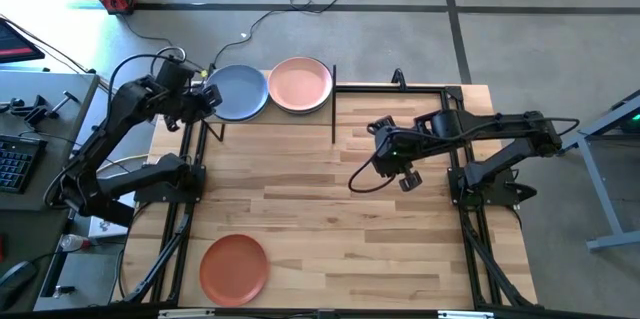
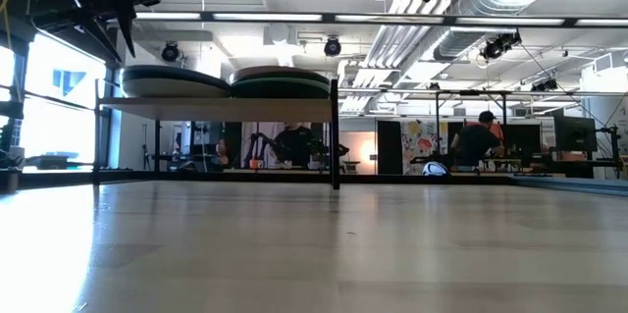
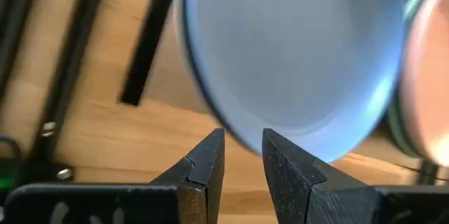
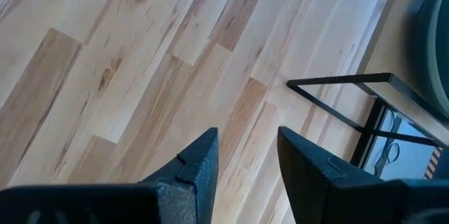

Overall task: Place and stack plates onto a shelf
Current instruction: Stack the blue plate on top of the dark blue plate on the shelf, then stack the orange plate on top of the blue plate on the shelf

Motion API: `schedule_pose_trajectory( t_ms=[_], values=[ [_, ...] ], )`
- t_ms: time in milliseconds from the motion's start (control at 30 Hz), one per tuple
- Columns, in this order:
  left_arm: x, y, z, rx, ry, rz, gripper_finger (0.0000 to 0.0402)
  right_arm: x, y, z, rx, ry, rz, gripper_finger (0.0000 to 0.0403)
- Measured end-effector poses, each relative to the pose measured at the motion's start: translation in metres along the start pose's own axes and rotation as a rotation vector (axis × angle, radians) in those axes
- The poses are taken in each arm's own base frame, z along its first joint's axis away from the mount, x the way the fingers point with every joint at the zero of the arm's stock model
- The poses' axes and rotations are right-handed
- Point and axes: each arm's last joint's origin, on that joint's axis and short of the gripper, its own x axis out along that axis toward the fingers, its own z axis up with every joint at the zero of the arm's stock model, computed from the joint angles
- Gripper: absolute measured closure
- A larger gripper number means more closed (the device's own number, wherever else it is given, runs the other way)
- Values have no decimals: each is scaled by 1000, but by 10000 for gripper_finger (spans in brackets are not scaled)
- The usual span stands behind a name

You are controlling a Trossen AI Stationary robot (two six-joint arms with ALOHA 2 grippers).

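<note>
From above only, a terracotta plate [image 1: 234,268] shows.

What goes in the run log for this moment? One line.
left gripper: open at blue plate on shelf | right gripper: open, empty | terracotta plate: on table

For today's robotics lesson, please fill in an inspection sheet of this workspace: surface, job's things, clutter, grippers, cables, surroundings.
Surface: plank table, mostly bare.
Job's things: blue plate and pink plate top two stacks on the shelf; terracotta plate lies at the table's near edge.
Clutter: nothing seen.
Grippers: left gripper open at the blue plate's rim; right gripper open, empty, above mid-table.
Cables: cable on the floor.
Surroundings: person far behind.
</note>
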Motion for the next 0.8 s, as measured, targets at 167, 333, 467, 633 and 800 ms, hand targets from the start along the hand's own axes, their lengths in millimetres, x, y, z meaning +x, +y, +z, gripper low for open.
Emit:
schedule_pose_trajectory(
  t_ms=[167,333,467,633,800],
  values=[
    [-3,9,-1,-35,-74,111,316,0,0,0,-1,3,6,279],
    [-3,11,4,-50,-166,172,316,0,0,-1,17,4,8,279],
    [1,11,8,-30,-169,208,316,0,0,-1,17,4,8,279],
    [10,6,14,-27,-163,258,316,0,0,0,25,3,10,279],
    [20,3,18,-1,-148,304,316,0,0,0,25,2,10,279]
  ],
)
